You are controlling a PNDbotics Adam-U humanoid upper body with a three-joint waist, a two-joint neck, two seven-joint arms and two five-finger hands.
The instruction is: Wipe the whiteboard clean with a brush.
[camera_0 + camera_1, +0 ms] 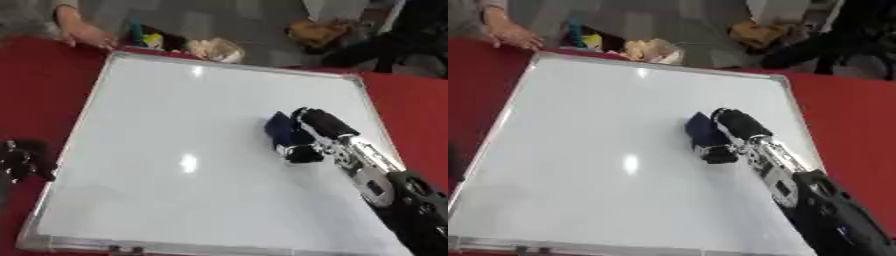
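My right robot hand [317, 131] was curled round the dark blue brush [283, 129], pressed flat on the whiteboard [175, 125] right of centre — its long axis ran toward the far edge. The left robot hand [24, 159] idled beside the board's left rim, fingers unreadable.

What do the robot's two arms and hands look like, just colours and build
The right hand has black fingers on a silver metal wrist, and its forearm widens into black housing with round silver joints. The left hand shows only as dark, blurry fingers at the whiteboard's left edge. No cables can be made out, but a small blue marking shows on the right forearm's black housing.
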